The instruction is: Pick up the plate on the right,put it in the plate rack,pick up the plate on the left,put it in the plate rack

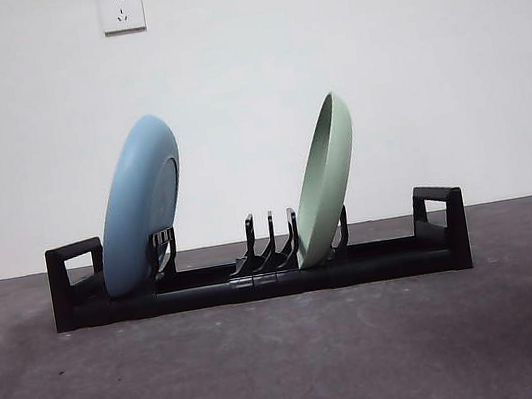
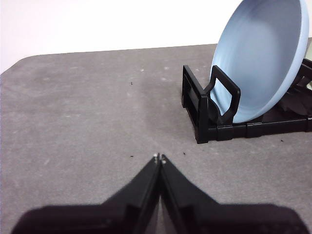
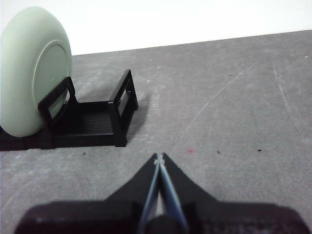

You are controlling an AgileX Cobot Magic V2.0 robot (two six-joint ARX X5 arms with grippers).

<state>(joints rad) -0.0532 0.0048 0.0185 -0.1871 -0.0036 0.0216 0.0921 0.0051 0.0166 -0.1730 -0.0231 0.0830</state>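
Observation:
The black plate rack (image 1: pixel 259 284) stands across the middle of the table. A blue plate (image 1: pixel 140 204) leans on edge in its left end. A pale green plate (image 1: pixel 325 178) leans on edge right of the middle prongs. In the left wrist view my left gripper (image 2: pixel 159 157) is shut with nothing in it, a short way off the rack's handle end (image 2: pixel 214 105) and the blue plate (image 2: pixel 261 56). My right gripper (image 3: pixel 159 157) is shut and empty too, off the rack's other end (image 3: pixel 105 119) where the green plate (image 3: pixel 31 68) stands. Neither arm shows in the front view.
Grey table top (image 1: pixel 293 367) runs in front of the rack and to both sides of it. A white wall with two sockets (image 1: pixel 120 9) stands behind. The table's rounded corner (image 2: pixel 19 61) shows in the left wrist view.

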